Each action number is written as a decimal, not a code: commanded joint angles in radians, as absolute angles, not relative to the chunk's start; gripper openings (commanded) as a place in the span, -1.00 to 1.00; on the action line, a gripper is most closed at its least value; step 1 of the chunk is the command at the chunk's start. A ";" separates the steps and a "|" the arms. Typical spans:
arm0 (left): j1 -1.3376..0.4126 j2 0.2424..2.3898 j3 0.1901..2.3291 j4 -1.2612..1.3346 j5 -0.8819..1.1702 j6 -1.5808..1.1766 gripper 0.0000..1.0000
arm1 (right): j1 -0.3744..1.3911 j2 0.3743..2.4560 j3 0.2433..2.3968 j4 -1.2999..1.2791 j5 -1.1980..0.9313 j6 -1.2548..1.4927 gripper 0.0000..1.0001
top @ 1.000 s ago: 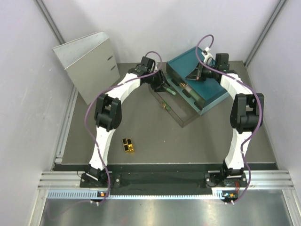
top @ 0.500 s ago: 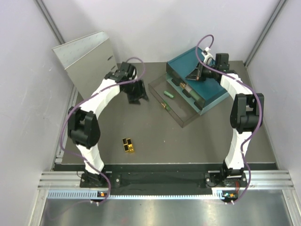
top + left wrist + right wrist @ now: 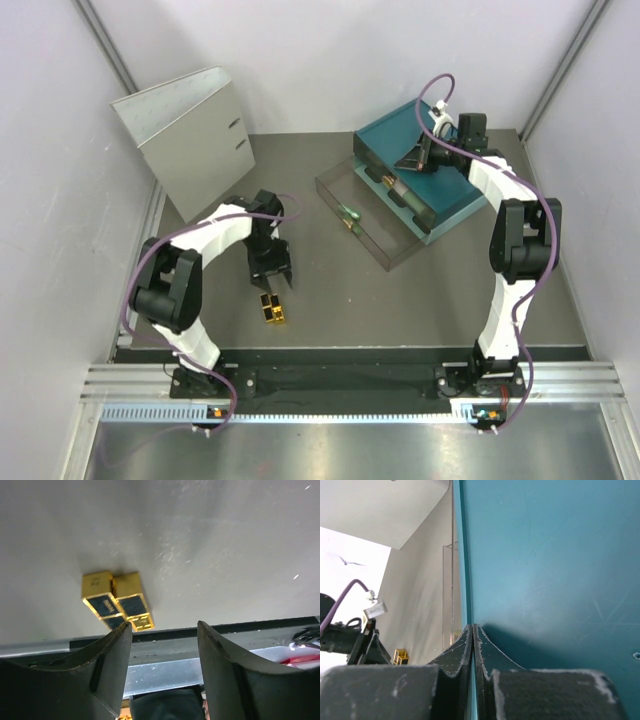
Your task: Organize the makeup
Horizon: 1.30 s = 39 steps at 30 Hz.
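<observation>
Left gripper (image 3: 162,630): part-open, empty
Glossy gold-and-black rectangular block (image 3: 117,600): just beyond its fingertips
Right gripper (image 3: 472,630): closed tight, over smooth teal box (image 3: 545,555)

- Dark grey table top (image 3: 330,290) under the left claw (image 3: 270,288); fine scuffs show close up;
- Pale walls (image 3: 40,200) on three sides; grey posts (image 3: 104,40) in the far corners;
- Grey metal file box (image 3: 190,140) stands beyond the claw, to its left;
- Ribbed aluminium rail (image 3: 580,385) nearer than the claw

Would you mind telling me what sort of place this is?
Probably a robotics lab test cell: a left arm and right arm bolted to an aluminium rail, plain white enclosure walls, and props such as the teal box on a dark table.
</observation>
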<state>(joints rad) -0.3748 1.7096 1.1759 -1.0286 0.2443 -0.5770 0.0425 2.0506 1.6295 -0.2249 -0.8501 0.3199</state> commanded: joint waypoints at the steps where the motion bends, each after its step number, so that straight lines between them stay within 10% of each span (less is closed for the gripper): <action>1: -0.379 1.638 1.158 -1.071 0.198 -0.594 0.19 | 0.028 2.194 1.513 -0.477 -0.560 0.224 -1.00; 39: -0.541 1.933 1.177 -0.963 0.180 -0.583 0.11 | 0.025 2.195 1.512 -0.480 -0.566 0.229 -0.99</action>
<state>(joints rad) -0.5262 1.8637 1.2030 -1.0565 0.2367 -0.6014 0.0425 2.0487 1.6238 -0.2173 -0.8494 0.3267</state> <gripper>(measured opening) 0.580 0.003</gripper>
